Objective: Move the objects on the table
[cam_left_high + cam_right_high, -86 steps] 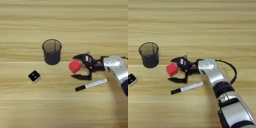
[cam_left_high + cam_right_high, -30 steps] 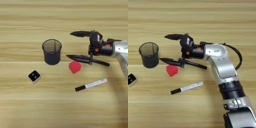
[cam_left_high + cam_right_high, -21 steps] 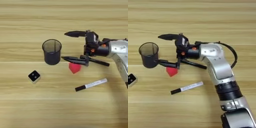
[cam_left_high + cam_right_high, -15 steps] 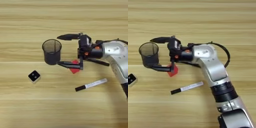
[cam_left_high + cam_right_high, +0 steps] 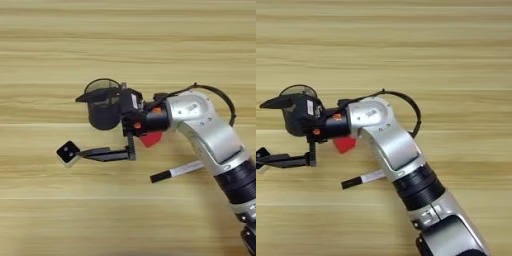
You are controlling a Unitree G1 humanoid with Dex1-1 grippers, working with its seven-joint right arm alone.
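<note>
Underneath, tan plank table [image 5: 128, 40] fills both views.

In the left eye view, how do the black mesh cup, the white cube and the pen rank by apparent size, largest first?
1. Black mesh cup, partly behind the gripper.
2. Pen, long but slim, partly under the forearm.
3. White cube.

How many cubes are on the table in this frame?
2. The white cube with a black face lies at the left, at the tip of the gripper's lower finger; the red cube lies partly hidden under the arm, right of the black mesh cup.
</note>
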